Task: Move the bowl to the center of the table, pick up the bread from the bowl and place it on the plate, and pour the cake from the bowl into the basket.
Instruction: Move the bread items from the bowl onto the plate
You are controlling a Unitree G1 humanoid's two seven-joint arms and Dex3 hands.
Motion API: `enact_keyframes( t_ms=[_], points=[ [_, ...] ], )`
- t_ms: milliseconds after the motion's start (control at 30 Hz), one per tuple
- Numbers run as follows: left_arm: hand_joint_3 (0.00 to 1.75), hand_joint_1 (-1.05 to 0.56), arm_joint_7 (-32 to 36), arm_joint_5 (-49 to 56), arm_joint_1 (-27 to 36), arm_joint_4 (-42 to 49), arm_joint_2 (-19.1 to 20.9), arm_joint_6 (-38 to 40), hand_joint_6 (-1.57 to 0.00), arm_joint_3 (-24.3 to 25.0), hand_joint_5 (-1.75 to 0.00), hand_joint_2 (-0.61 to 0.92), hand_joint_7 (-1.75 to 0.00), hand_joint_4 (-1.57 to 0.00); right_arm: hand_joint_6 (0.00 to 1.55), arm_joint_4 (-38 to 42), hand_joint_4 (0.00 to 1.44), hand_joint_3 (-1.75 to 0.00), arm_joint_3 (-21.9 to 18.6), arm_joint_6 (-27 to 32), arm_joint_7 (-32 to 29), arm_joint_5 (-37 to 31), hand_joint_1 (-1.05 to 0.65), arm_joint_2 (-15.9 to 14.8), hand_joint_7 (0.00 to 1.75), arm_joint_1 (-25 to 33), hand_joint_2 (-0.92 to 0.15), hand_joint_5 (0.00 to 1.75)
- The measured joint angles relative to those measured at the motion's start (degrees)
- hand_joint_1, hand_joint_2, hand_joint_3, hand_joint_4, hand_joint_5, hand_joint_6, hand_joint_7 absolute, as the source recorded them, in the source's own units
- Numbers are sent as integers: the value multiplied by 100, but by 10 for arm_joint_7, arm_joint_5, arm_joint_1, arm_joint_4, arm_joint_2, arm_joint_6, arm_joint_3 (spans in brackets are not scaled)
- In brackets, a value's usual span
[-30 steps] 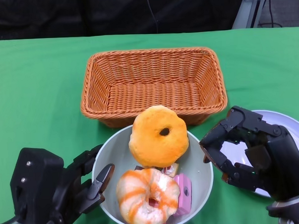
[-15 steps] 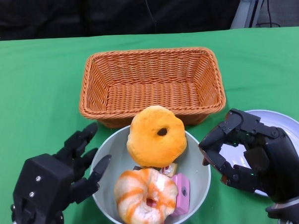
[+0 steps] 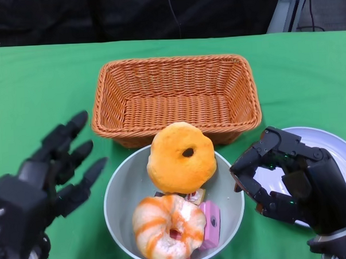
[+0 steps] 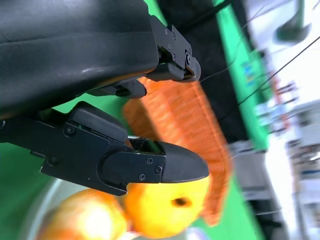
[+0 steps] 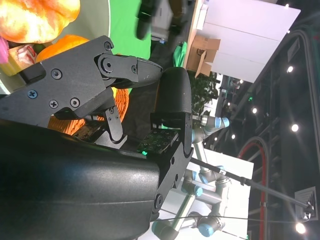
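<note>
The pale grey bowl [image 3: 125, 183] stands near the table's front, just before the basket. In it an orange ring-shaped bread [image 3: 182, 158] leans on the far rim. A striped orange-and-white doughnut [image 3: 169, 228] lies in front of it, with pink cake pieces [image 3: 211, 219] beside. My left hand [image 3: 46, 181] is left of the bowl, apart from it, fingers spread and empty. My right hand [image 3: 290, 179] sits just right of the bowl over the plate's left part, fingers curved around nothing. The left wrist view shows the bread [image 4: 170, 205] beyond the fingers.
A wicker basket [image 3: 175, 98] stands empty behind the bowl, its front wall close to the bowl's far rim. A white plate [image 3: 337, 148] lies at the right edge, partly under my right hand. Green cloth [image 3: 39, 84] covers the table.
My left hand has come off the bowl's left rim and moved left and away, with its fingers still spread wide. The bowl, its contents and my right hand have stayed put.
</note>
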Motion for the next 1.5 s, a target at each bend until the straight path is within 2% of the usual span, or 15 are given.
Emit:
enact_keyframes(
  t_ms=[67, 167, 200, 267, 333, 367, 467, 567, 733, 900, 1133, 1200, 1300, 1400, 1500],
  points=[
    [14, -24, 0, -18, 0, -1, -6, -28, -80, 12, -21, 92, -17, -81, 75, 1, 76, -58, 0, -1, 0, 0, -29, 0, 120, 0, -69, 146],
    [17, -13, -14, -49, 3, -2, -7, -67, -96, 25, -28, 92, -21, -95, 75, 3, 76, -59, -1, -1, 0, 0, -29, -1, 119, -1, -69, 146],
    [21, -9, -23, -58, 5, -2, -7, -79, -104, 27, -47, 92, -24, -95, 76, 4, 76, -59, -1, -1, 0, 0, -29, -2, 119, -1, -69, 146],
    [29, -5, -49, -79, 14, 4, -6, -107, -111, 31, -84, 92, -29, -88, 75, 4, 76, -60, -1, -1, 0, 1, -28, -2, 119, -1, -69, 147],
    [32, -3, -70, -92, 26, 16, -6, -141, -112, 35, -101, 92, -36, -85, 76, 7, 77, -60, -3, -1, 2, 2, -28, -3, 119, -1, -68, 147],
    [36, -2, -76, -93, 31, 25, -6, -157, -106, 37, -117, 91, -51, -79, 76, 9, 77, -61, -3, -1, 2, 3, -27, -4, 118, -1, -68, 146],
    [42, -2, -82, -90, 48, 50, -6, -195, -93, 39, -134, 89, -83, -73, 76, 15, 77, -68, -4, -2, 6, 10, -24, -5, 118, -1, -65, 147],
    [39, -4, -85, -87, 60, 76, -6, -233, -85, 40, -140, 91, -97, -71, 76, 24, 77, -71, -7, -12, 17, 20, -23, -9, 118, -1, -62, 148],
    [40, -5, -95, -94, 66, 116, -10, -284, -81, 41, -142, 92, -102, -71, 76, 31, 77, -72, -10, -17, 28, 31, -24, -12, 116, 0, -62, 147],
    [37, -7, -95, -95, 66, 120, -17, -300, -80, 39, -143, 92, -107, -72, 77, 32, 77, -56, -14, -17, 48, 43, -26, -28, 109, 4, -70, 140],
    [40, -5, -95, -88, 68, 136, -33, -329, -78, 33, -145, 92, -112, -73, 81, 17, 78, -51, -21, -5, 59, 42, -26, -50, 102, 13, -73, 136],
    [40, -6, -95, -86, 68, 145, -37, -340, -78, 32, -144, 92, -113, -73, 82, 14, 78, -51, -21, -7, 60, 34, -30, -54, 100, 13, -73, 136],
    [37, -7, -95, -74, 66, 162, -38, -358, -76, 32, -142, 92, -115, -73, 81, -11, 75, -57, -18, -11, 49, -8, -34, -56, 89, 21, -66, 130],
    [39, -6, -93, -69, 66, 167, -41, -365, -76, 26, -141, 92, -115, -73, 80, -60, 70, -22, -11, -14, 26, -75, -36, -55, 66, 30, -80, 109],
    [41, -8, -90, -63, 65, 174, -44, -373, -75, 22, -144, 91, -117, -71, 71, -109, 61, -6, -4, -19, 4, -154, -45, -58, 44, 34, -87, 90]
  ],
)
